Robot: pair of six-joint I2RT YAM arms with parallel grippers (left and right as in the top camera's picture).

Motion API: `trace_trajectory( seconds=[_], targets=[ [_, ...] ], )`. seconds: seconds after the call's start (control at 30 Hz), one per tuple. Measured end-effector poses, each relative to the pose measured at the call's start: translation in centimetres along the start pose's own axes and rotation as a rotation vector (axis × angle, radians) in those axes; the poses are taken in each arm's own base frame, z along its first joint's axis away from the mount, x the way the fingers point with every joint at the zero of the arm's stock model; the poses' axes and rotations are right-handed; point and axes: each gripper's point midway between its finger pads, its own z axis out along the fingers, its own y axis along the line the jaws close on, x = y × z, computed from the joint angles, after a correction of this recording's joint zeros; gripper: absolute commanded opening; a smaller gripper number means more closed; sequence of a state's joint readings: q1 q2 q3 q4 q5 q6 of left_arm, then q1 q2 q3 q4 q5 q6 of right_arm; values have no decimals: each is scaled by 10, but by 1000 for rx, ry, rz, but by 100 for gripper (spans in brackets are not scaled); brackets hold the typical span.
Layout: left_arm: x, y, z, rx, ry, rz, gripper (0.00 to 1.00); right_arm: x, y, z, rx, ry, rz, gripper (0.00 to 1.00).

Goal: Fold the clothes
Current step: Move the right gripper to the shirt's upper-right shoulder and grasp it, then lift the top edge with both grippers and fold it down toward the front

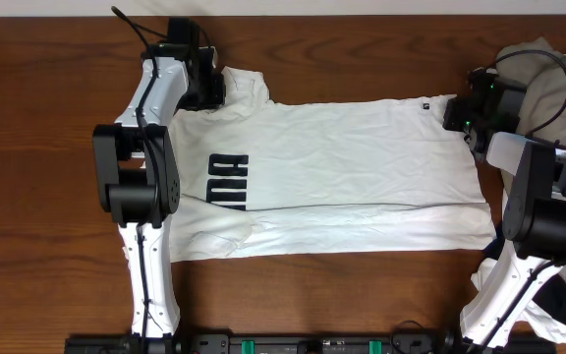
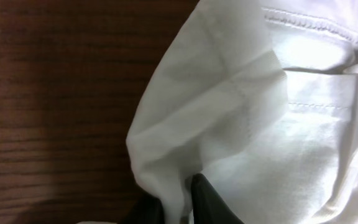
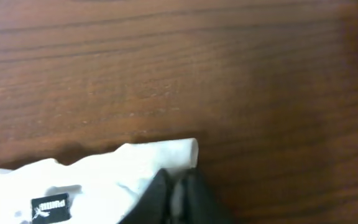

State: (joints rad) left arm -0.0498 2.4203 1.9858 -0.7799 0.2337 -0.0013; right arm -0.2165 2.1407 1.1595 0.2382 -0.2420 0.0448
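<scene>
Overhead view: we see the white T-shirt [image 1: 362,177] lying spread flat on the wooden table [image 1: 47,118], between the two arms. Its collar end is toward the left arm and its hem is toward the right arm. The dark block-letter logo [image 1: 227,182] lies sideways on the chest, near the left arm.

The left gripper [image 1: 204,87] is at the far left corner of the shirt, on the sleeve [image 1: 244,84]. In the left wrist view its dark fingers [image 2: 207,199] stand close together, and a fold of the white cloth lies between them. The cloth rises from the fingers in a soft ridge, with the bare wood beside it.

The right gripper [image 1: 457,115] is at the far hem corner, beside the small dark hem tag [image 1: 425,106]. In the right wrist view its fingers [image 3: 201,196] are nearly together, with a thin strip of the white hem between them, so we judge that it grips the corner. The tag is just beside the fingers.

A beige-grey garment [image 1: 548,84] lies in a heap at the far right of the table, behind the right arm and apart from the shirt.
</scene>
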Motion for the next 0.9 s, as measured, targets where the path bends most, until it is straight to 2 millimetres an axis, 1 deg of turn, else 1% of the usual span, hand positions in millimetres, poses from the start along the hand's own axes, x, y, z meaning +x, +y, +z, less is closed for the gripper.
trace_trajectory(
  seconds=[0.1, 0.2, 0.33, 0.43, 0.53, 0.67, 0.8, 0.9],
  targets=[
    [0, 0, 0, 0, 0, 0, 15, -1, -2, 0, 12, -3, 16, 2],
    [0, 0, 0, -1, 2, -3, 10, -1, -5, 0, 30, -5, 36, 1],
    [4, 1, -2, -2, 17, -7, 10, -1, -7, 0, 38, -4, 77, 1],
    [7, 2, -7, -4, 27, -13, 10, -1, -10, -2, 46, -3, 107, 1],
    [6, 4, -17, 0, 23, -30, 10, 0, -13, -6, 63, 10, 122, 1],
    [5, 0, -34, 49, 17, -58, 6, -1, -11, -17, 74, 38, 138, 1],
    [9, -3, -50, 88, 28, -78, 6, -13, -8, -38, 94, 42, 144, 1],
    [13, -4, -60, 98, 44, -101, 6, -26, -6, -57, 106, 32, 144, 3]
  ],
)
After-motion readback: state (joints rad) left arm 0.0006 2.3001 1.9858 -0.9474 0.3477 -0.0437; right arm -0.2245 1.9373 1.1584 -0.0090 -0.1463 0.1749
